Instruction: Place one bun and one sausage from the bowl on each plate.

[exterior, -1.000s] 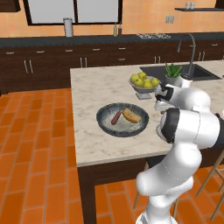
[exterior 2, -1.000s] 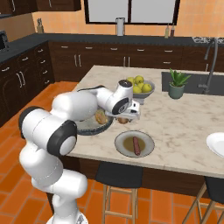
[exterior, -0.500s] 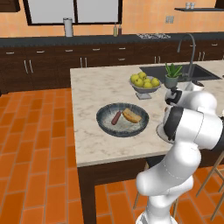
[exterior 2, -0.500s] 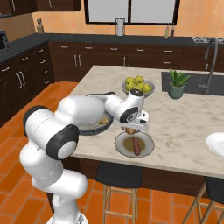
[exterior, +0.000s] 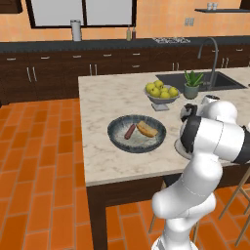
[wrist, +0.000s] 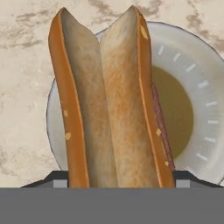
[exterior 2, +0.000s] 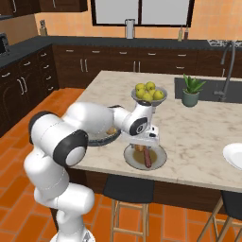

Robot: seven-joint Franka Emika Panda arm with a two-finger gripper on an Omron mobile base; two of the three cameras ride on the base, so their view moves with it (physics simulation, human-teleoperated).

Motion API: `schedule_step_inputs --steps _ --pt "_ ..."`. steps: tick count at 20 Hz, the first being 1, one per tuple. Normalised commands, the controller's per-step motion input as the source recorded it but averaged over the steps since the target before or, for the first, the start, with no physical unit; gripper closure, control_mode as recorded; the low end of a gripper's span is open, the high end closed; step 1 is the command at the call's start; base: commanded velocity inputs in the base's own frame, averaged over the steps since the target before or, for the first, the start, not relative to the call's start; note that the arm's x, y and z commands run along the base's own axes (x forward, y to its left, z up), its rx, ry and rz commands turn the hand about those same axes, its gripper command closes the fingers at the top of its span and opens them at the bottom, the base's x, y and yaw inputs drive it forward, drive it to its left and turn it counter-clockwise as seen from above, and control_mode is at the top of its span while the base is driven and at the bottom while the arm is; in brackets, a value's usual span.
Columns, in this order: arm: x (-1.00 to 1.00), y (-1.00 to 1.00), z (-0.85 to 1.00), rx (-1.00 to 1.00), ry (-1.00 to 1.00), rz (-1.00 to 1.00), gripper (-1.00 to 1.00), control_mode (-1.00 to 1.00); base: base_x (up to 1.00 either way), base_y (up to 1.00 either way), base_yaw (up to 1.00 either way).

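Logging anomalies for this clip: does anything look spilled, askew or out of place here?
Nothing stands out. The claw holds a split bun over the greyish plate, where a sausage already lies. One bun and one sausage sit inside the dark bowl; the fruit bowl is upright.

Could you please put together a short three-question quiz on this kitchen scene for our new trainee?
1. True or false: the gripper holds a bun above the greyish-beige plate.
2. What already lies on that plate?
3. The dark bowl now holds: A) nothing, B) one sausage and one bun, C) two buns.

Key: 1 true; 2 a sausage; 3 B.
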Motion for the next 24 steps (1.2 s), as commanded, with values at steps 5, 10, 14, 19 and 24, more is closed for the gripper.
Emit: schedule_step_inputs --steps 5,10,14,19,24 --pt "-0.1 0.0 -0.31 0.0 0.0 0.0 1.0 -1.0 0.0 0.0 0.0" --pt "0.0 0.01 -0.24 0.0 0.0 0.0 1.0 -1.0 0.0 0.0 0.0" --pt "0.02 0.0 -0.3 0.0 0.0 0.0 1.0 -1.0 0.0 0.0 0.0" --pt "0.07 0.02 0.01 -0.02 0.0 -0.02 1.0 -1.0 0.0 0.0 0.0" --pt "0.1 0.04 0.08 -0.06 0.01 0.0 -1.0 -1.0 0.0 0.0 0.0"
